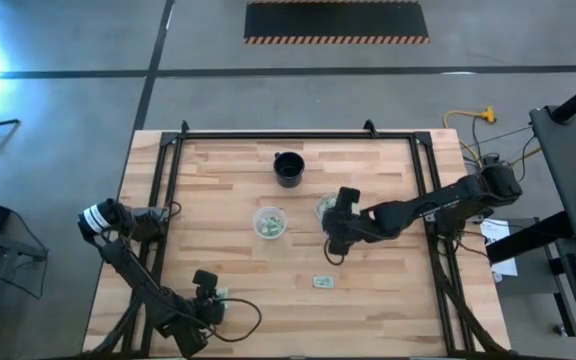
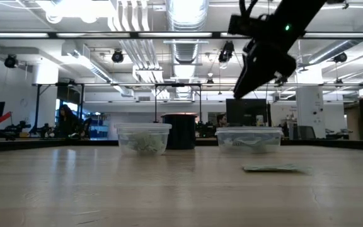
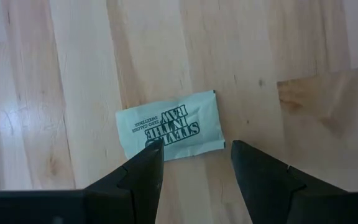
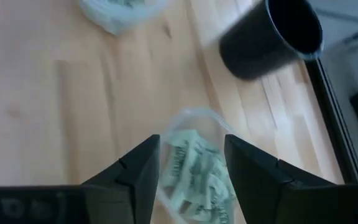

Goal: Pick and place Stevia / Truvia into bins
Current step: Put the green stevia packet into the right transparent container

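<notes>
A: Where is the right gripper (image 4: pixel 188 163) hanging?
B: Open, empty, above a clear cup (image 4: pixel 194 171) holding packets.
A: And the left gripper (image 3: pixel 194 158)?
B: Open, straddling a Stevia packet (image 3: pixel 169 124) near the worktop (image 1: pixel 388 290) edge.

Showing pale, smooth, matt wooden planks on the table (image 1: pixel 228 190). Lying on it, a matt green paper packet (image 3: pixel 169 125) with dark print. Standing farther off, two clear, glossy plastic cups (image 2: pixel 144 138) and a black matt cup (image 4: pixel 270 38).
</notes>
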Available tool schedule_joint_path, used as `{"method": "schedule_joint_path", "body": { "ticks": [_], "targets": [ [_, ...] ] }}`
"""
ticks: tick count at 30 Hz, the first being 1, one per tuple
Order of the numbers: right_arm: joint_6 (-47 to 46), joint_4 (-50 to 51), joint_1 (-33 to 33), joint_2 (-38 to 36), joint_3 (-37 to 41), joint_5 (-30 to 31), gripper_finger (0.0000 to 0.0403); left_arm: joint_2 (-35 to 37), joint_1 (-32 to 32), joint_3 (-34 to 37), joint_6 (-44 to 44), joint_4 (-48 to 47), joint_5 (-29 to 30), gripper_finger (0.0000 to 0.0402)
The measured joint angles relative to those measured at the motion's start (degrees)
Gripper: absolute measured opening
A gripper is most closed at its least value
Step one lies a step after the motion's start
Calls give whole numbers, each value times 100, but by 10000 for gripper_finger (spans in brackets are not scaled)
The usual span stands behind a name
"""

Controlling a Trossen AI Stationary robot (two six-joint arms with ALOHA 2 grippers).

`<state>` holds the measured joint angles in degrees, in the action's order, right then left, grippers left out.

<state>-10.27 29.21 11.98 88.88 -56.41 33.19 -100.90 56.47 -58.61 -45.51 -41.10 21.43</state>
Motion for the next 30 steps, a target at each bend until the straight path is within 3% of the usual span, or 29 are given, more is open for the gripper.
{"method": "schedule_joint_path", "body": {
  "ticks": [10, 18, 30],
  "targets": [
    [3, -389, 709, -324, -73, 284, 169, 4, -116, -9, 304, 23, 39, 176],
    [-5, -512, 1215, -365, -73, 308, 159, 4, -381, -7, 1460, 59, 45, 176],
    [25, -805, 1834, -365, -104, 590, 141, 7, -974, -2, 2146, 55, -256, 176]
  ]
}}
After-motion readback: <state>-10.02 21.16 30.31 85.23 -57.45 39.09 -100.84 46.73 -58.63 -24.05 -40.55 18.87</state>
